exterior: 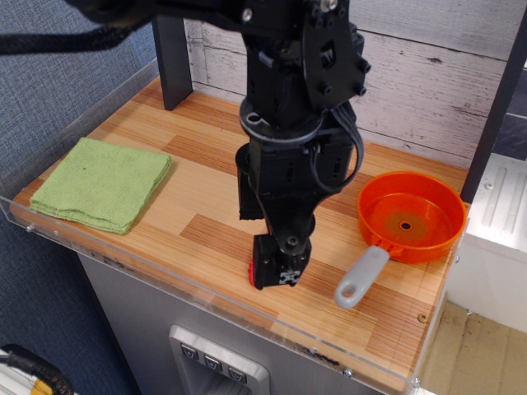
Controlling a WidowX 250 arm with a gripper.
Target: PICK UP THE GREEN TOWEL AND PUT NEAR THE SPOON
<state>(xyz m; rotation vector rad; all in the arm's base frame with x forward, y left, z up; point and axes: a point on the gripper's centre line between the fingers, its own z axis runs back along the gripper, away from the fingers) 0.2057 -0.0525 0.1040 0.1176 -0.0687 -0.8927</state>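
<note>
A black robot arm descends from the top of the frame over a wooden table (206,177), its links stacked almost vertically with cables looping beside the wrist. The gripper (276,267) points straight down and hovers some way above the tabletop near the front edge. Its fingers are mostly open, though the arm's own body hides part of the gap.

A small patch of red (252,269) shows at the left side of the gripper tip; too little is visible to identify it.

The green towel (103,183) lies folded and flat at the left end of the table, well apart from the gripper, with its near corner close to the clear plastic rim (123,259) along the table's front.

An orange pan (410,216) rests at the right end, its grey handle (361,278) angled toward the front — just beside the gripper, not touching it.
</note>
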